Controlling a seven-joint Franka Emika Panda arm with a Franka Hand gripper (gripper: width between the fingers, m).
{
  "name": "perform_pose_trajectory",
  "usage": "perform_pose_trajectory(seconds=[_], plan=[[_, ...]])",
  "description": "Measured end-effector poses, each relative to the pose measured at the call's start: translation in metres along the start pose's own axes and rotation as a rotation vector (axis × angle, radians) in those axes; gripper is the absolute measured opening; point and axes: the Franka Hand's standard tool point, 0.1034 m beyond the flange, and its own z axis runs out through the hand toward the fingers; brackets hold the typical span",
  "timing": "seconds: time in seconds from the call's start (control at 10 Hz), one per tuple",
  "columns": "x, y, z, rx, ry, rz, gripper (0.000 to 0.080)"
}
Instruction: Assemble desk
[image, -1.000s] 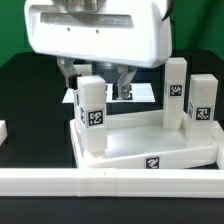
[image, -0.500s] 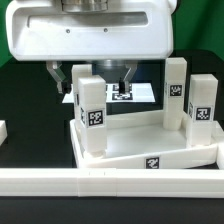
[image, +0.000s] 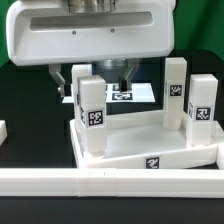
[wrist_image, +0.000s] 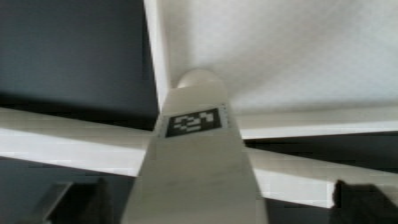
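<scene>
We note the desk tabletop (image: 150, 150) lying upside down on the black table (image: 30, 100), against the white border rail (image: 110, 182) at the front. Four legs stand upright in its corner sockets: two at the exterior view's left, two at the exterior view's right (image: 176, 92) (image: 202, 108), each with a black-and-white tag. Behind the tabletop we see the marker board (image: 140, 95) flat on the table. The gripper (image: 92, 72) hangs above the front left corner, its fingers (image: 127, 72) spread wide apart, gripping nothing. In the wrist view a tagged leg (wrist_image: 192, 150) rises between the two dark fingertips (wrist_image: 71, 198), apart from both.
</scene>
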Motion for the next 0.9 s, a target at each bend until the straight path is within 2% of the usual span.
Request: perform_pose_trajectory(seconds=[0.2, 0.5, 0.7, 0.9], plan=[[0.0000, 0.0003, 0.0000, 0.000, 0.000, 0.005, 0.0286], [-0.0005, 0.0006, 0.0002, 0.003, -0.002, 0.065, 0.0288], [-0.0015, 0.0012, 0.0001, 0.012, -0.005, 0.266, 0.0288], [-0.0005, 0.0014, 0.0011, 0.009, -0.002, 0.507, 0.0288]])
